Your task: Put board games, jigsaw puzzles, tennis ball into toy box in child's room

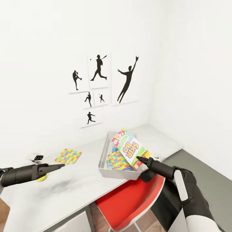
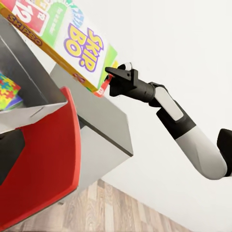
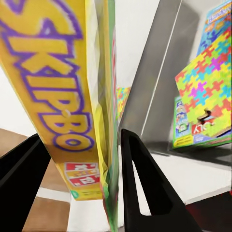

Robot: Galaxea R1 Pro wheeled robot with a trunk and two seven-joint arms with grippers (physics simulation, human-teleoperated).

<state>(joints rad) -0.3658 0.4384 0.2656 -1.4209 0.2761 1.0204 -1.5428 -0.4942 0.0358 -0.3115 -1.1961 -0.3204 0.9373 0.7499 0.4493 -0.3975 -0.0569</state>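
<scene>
The red chair point(image 1: 129, 201) sits closest, tucked under the table point(image 1: 64, 193) just below the toy box point(image 1: 104, 161). Right above it, the right hand point(image 1: 139, 159) is clamped on the lower corner of the Skip-Bo box point(image 1: 130, 148); the right wrist view shows a finger on either side of the box's thin edge point(image 3: 92, 121). The box stands tilted over the toy box's near rim, its long axis sloping up and away from the hand toward the bin's far wall, so most of it already hangs above the opening. Inside the toy box lie a jigsaw puzzle point(image 1: 117, 159) and at least one more board game point(image 3: 193, 130) beneath it. I judge the coming move to be a carry up and back toward the toy box's far end, the Skip-Bo box still gripped. On the far side from the toy box, the second jigsaw puzzle point(image 1: 68, 156) lies flat, nearer the left hand point(image 1: 61, 166), whose fingers look closed and empty, with the tennis ball point(image 1: 42, 177) peeking out just behind it.
</scene>
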